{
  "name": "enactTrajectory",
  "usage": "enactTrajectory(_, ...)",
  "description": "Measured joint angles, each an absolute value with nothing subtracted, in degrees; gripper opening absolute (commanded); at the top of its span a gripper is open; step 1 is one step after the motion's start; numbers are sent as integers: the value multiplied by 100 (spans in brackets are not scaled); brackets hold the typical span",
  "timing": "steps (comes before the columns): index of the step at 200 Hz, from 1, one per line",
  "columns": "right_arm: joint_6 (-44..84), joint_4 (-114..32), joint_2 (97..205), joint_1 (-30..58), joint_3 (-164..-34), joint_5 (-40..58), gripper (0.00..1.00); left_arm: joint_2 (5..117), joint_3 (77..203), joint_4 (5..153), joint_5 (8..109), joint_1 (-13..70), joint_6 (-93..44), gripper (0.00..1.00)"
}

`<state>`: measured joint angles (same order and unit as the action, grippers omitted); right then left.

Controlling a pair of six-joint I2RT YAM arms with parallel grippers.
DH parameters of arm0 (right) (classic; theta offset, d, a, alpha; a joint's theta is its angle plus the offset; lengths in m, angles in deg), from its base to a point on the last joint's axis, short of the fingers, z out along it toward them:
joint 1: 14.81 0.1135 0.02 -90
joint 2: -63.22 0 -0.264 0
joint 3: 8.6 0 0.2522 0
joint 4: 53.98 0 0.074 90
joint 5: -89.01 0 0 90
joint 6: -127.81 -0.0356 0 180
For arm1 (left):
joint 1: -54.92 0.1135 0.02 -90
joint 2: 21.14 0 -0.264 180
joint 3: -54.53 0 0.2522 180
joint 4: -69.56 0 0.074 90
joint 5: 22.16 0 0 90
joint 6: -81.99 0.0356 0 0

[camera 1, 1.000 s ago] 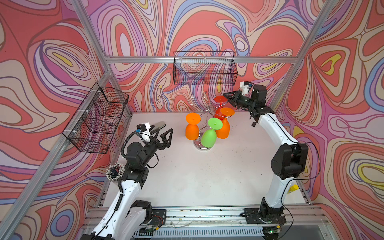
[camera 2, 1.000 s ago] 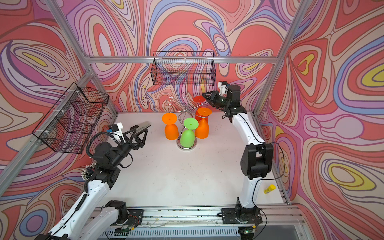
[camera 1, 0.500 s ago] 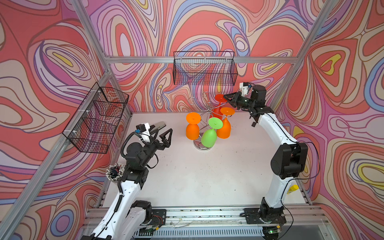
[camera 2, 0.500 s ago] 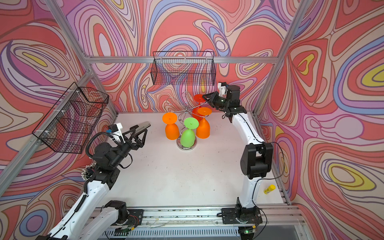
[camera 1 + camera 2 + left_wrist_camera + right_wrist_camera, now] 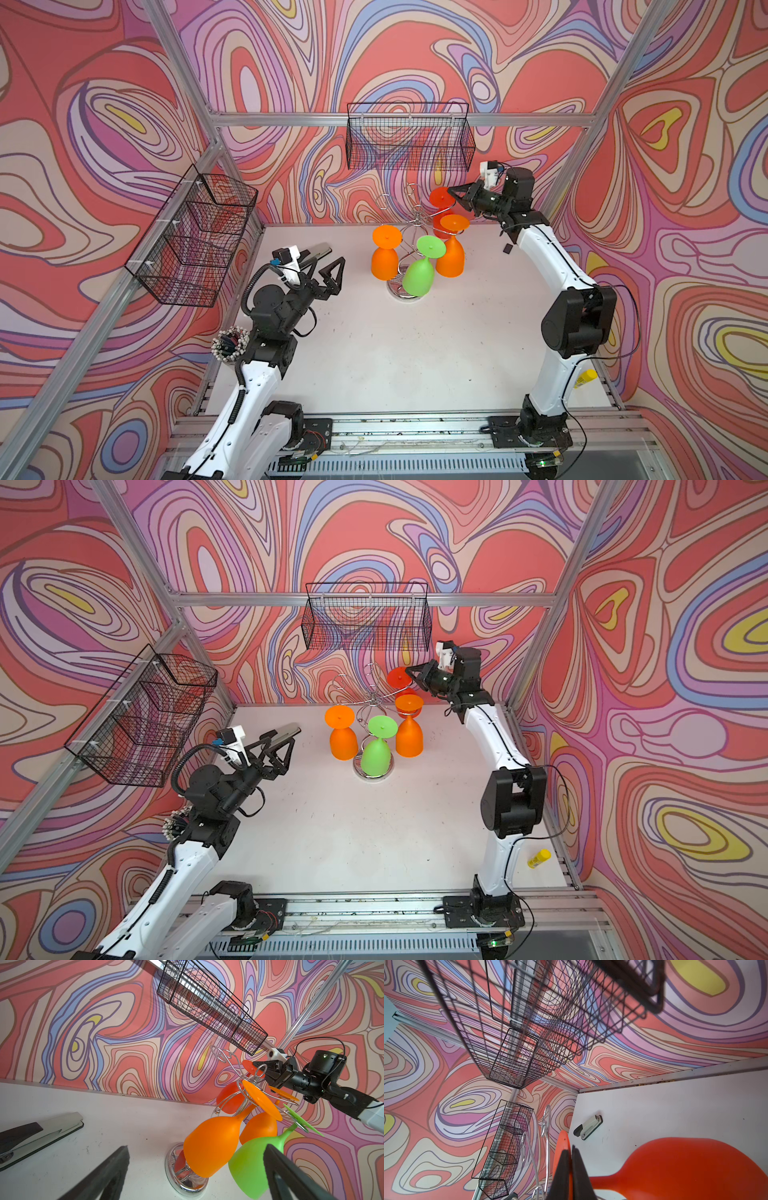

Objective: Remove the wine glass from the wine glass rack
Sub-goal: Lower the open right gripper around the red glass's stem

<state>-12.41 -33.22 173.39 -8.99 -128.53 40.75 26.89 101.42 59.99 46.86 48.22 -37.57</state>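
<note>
Since the right fingers [image 5: 561,1172] are pinched shut on the foot of the red wine glass [image 5: 675,1167], which hangs inverted on the wine glass rack [image 5: 187,1186], a slow outward slide along the hook seems best; the left fingers [image 5: 121,1159] gape empty.

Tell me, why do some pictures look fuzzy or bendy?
Right wrist view: the basket rim nearest the lens is fuzzy, its wires bow. Left wrist view: the left pincer's fingers are dark and soft; the rack base glints. Both top views: sharp, evenly lit, faint shadows.
</note>
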Motion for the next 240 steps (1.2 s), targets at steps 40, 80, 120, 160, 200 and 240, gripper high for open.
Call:
enactTrajectory(40, -1394, -3331, 17339, -905, -12853, 4151, 0, 2689, 10142, 5999, 4686, 4822, -3757, 100)
enactTrajectory(80, -1610, -3348, 17339, -914, -12853, 4280, 0, 2689, 10142, 5999, 4686, 4822, -3757, 100)
enactTrajectory(120, -1816, -3422, 17339, -947, -12853, 4355, 0, 2689, 10142, 5999, 4686, 4822, -3757, 100)
enactTrajectory(160, -1971, -3451, 17339, -1017, -12853, 4363, 0, 2689, 10142, 5999, 4686, 4822, -3757, 100)
enactTrajectory(200, -2154, -3615, 17339, -1115, -12851, 4372, 0, 2689, 10142, 5999, 4684, 4822, -3757, 100)
enactTrajectory(240, -2227, -3717, 17324, -1163, -12757, 4407, 0, 2689, 10142, 5999, 4684, 4822, -3757, 100)
